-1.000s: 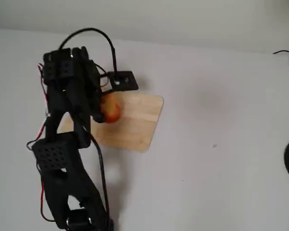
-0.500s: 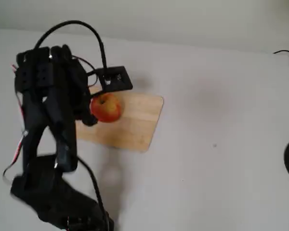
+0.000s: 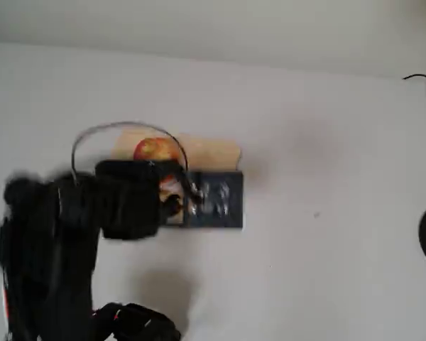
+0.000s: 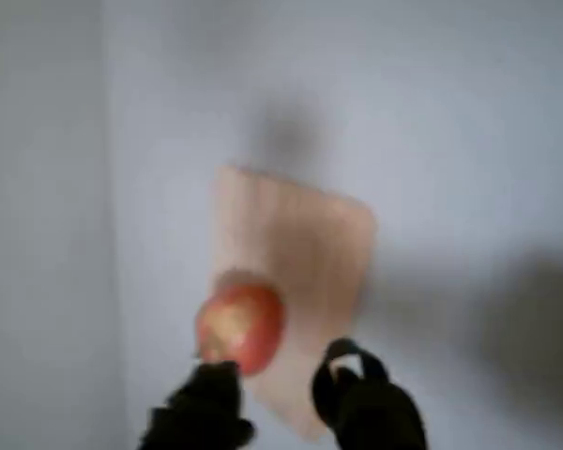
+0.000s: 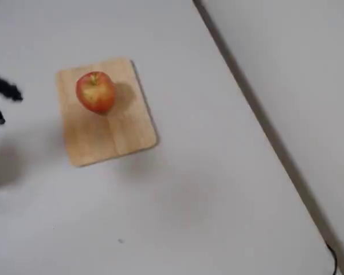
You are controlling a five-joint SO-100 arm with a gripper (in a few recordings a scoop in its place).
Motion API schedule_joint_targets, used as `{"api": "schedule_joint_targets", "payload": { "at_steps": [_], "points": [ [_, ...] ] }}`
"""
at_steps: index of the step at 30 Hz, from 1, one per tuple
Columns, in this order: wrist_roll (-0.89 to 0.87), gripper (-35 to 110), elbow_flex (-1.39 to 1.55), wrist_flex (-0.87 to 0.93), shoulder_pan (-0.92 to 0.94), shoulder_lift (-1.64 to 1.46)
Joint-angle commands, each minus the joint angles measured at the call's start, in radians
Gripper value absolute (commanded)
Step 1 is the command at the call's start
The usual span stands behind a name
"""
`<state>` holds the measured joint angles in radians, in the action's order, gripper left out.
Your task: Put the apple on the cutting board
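The apple [image 5: 96, 91] sits on the cutting board [image 5: 112, 129], in the board's far-left corner as that fixed view shows it, stem dimple up, red with a yellow-green patch near the stem. The board lies flat on the white table [image 5: 218, 189], plank stripes running lengthwise, rounded corners clear. The rest of the board surface is bare.

In the wrist view the gripper [image 4: 280, 405] shows at the bottom edge as two black fingers standing apart with a clear gap between them, nothing held. The left finger's tip [image 4: 206, 398] lies just below the apple [image 4: 241, 325]; whether it touches the fruit cannot be told through the blur. The right finger [image 4: 361, 398] overlaps the near edge of the cutting board [image 4: 310, 244]. Here the apple rests at the board's near-left part.

In the other fixed view the black arm [image 3: 78, 213] is motion-blurred and covers most of the cutting board [image 3: 213, 153], leaving a strip along its far edge. The apple [image 3: 153, 150] shows above the arm, on that far strip. A dark rectangular part of the arm [image 3: 213, 200] lies across the board's near-right portion. A cable [image 3: 121, 129] arcs over the apple.

At the left edge of the fixed view with the open board, two dark blurred tips [image 5: 1, 100] show left of the board, apart from it and from the apple.
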<state>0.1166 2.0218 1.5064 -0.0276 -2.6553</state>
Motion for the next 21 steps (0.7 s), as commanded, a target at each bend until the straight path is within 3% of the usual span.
{"api": "schedule_joint_targets", "payload": {
  "at_steps": [1, 10, 13, 21],
  "points": [
    [0.017, 6, 0.339, -0.135, 0.055, -0.239],
    [0.101, 2, 0.83, -0.209, 0.11, -0.629],
    [0.112, 0, 0.933, -0.209, 0.109, -0.634],
    [0.101, 0, 0.95, -0.215, 0.11, -0.634]
  ]
}}
